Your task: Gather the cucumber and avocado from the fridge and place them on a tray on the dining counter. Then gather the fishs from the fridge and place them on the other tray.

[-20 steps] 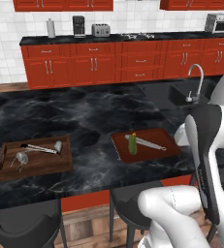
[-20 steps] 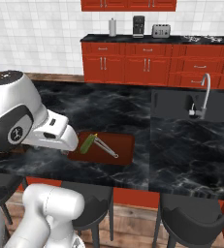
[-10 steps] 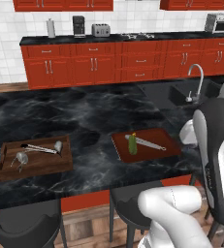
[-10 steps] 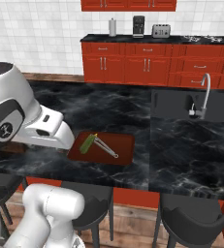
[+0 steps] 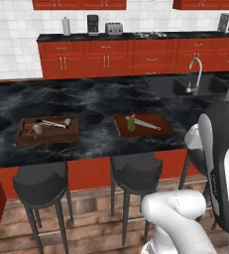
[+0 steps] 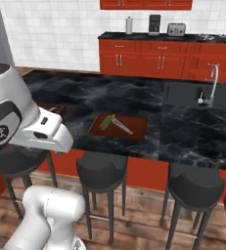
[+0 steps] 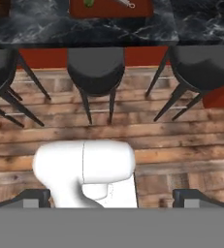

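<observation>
Already the green cucumber (image 5: pixel 131 123) lies on the near dark-red wooden tray (image 5: pixel 158 130) atop the black marble desk (image 5: pixel 96 104), yet the hand (image 7: pixel 111 199) — fingers spread wide, holding nothing — could clip a black round stool (image 7: pixel 96 68) if it swings carelessly.

the left base view looks forward and down from behind the arm across the dark dining counter (image 5: pixel 86 99) to the red cabinets (image 5: pixel 111 57) on the far wall, with 2 trays and 2 stools (image 5: pixel 136 173) at middle distance. the right base view faces the same way from the other side, sharing the counter (image 6: pixel 134 93), the right-hand tray (image 6: pixel 134 128), the sink (image 6: pixel 202 93) and the back wall. the hand view points down at the wooden floor (image 7: pixel 181 131) and 3 stools (image 7: pixel 96 68), catching the counter's front edge (image 7: pixel 45 29) and that tray (image 7: pixel 113 9) at its top.
</observation>
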Robot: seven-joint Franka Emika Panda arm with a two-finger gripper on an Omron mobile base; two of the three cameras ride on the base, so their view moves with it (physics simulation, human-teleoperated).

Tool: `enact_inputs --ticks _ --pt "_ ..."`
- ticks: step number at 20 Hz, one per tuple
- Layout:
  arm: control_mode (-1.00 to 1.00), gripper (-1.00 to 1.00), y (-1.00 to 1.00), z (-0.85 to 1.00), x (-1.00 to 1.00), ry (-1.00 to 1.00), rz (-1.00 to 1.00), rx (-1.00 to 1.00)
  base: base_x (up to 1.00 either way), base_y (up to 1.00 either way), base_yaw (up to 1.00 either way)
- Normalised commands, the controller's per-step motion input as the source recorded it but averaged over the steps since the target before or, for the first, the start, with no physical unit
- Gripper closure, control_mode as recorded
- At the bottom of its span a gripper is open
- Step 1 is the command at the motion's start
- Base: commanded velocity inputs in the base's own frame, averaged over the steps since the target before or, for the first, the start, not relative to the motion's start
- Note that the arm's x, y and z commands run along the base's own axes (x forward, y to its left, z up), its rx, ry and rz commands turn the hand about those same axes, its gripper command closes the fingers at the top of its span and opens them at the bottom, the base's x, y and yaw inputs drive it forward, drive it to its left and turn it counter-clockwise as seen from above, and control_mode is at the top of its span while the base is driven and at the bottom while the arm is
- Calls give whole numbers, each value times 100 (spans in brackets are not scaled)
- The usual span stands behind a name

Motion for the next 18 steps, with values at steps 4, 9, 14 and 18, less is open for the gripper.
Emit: enact_inputs --ticks 4,9,14,18 --pt "100 -100 0 0 0 0 0 0 -94 9 68" --pt "100 -100 0 0 0 0 0 0 -17 13 99" --pt "100 -100 0 0 0 0 0 0 -9 15 99" --pt "100 -100 0 0 0 0 0 0 30 14 82"
